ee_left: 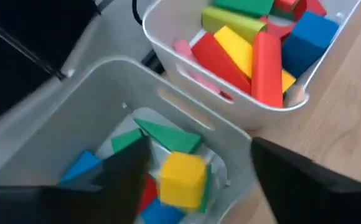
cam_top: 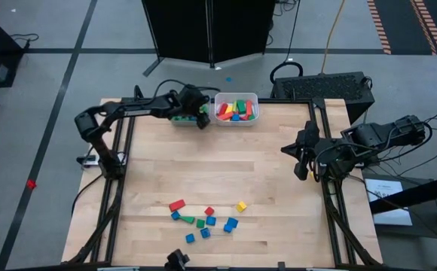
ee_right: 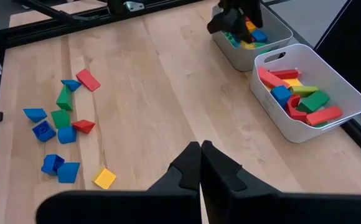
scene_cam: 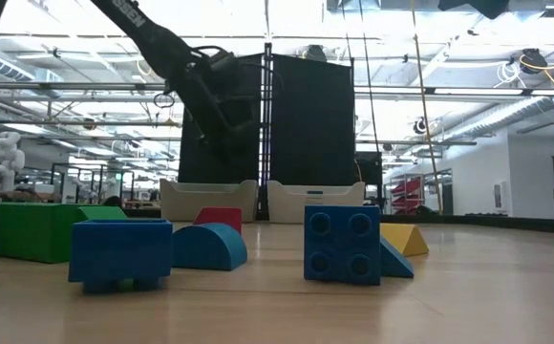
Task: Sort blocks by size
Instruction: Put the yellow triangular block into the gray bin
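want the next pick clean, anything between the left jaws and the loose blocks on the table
Nothing visible. The left gripper hangs open over the left bin; bare table lies between it and the loose blocks. The right gripper waits shut at the right edge.

Industrial lab, exposed ceiling trusses (scene_cam: pixel 449 91), cabling (cam_top: pixel 331 34)

Two dark, jointed arms—matte black housings, black cables looping along them—each ending in blunt black fingers (ee_left: pixel 292 174).
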Controlling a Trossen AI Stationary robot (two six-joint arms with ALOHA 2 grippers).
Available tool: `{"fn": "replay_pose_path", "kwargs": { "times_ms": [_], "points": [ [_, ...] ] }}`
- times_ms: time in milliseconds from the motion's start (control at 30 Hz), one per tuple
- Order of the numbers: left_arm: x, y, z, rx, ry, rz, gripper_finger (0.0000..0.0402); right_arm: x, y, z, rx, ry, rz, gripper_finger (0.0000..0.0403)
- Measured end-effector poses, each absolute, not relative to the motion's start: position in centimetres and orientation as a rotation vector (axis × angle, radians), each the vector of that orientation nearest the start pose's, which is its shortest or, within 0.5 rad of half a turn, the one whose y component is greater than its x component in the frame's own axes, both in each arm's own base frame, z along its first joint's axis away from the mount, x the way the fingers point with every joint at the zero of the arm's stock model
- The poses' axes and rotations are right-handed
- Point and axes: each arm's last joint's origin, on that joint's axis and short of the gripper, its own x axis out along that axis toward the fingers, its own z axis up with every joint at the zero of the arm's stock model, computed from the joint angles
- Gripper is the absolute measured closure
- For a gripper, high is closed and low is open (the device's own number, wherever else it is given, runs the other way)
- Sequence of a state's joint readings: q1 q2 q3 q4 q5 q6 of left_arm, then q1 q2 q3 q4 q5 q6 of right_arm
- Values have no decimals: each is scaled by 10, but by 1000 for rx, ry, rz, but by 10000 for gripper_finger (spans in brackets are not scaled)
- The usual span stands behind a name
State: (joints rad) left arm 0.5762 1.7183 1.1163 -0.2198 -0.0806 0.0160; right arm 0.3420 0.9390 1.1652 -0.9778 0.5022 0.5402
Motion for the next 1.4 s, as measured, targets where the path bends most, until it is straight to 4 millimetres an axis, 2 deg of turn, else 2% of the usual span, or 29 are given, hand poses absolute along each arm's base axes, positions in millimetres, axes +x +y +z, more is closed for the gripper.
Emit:
{"fn": "replay_pose_path", "kwargs": {
  "times_ms": [67, 133, 233, 333, 400, 467, 633, 700, 767, 933, 1033, 1100, 1300, 1400],
  "points": [
    [301, 197, 202, -229, 826, 610, 83, 153, 40, 366, 209, 620, -329, 403],
    [302, 196, 203, -267, 801, 592, 59, 153, 40, 366, 208, 620, -329, 403],
    [305, 192, 204, -364, 770, 505, 48, 153, 40, 366, 207, 621, -328, 403],
    [315, 176, 207, -508, 718, 280, 46, 153, 40, 366, 204, 621, -327, 403],
    [325, 154, 208, -541, 725, 134, 45, 153, 40, 366, 204, 621, -327, 403],
    [337, 125, 207, -496, 754, 22, 45, 153, 40, 366, 204, 621, -327, 403],
    [362, 45, 204, -140, 759, -177, 44, 153, 40, 366, 204, 621, -327, 403],
    [371, 20, 199, -32, 735, -190, 44, 153, 40, 366, 205, 621, -327, 403],
    [381, 3, 192, -17, 683, -172, 44, 153, 40, 366, 207, 620, -328, 403],
    [401, -20, 164, -146, 624, -74, 43, 153, 40, 367, 222, 615, -331, 403],
    [406, -31, 147, -279, 633, 55, 43, 153, 40, 367, 234, 613, -335, 403],
    [407, -41, 140, -342, 654, 76, 43, 153, 40, 367, 235, 613, -334, 403],
    [412, -92, 153, -299, 613, 72, 43, 153, 40, 367, 236, 610, -333, 403],
    [408, -106, 153, -244, 607, 152, 43, 153, 40, 367, 254, 606, -339, 403]
  ]
}}
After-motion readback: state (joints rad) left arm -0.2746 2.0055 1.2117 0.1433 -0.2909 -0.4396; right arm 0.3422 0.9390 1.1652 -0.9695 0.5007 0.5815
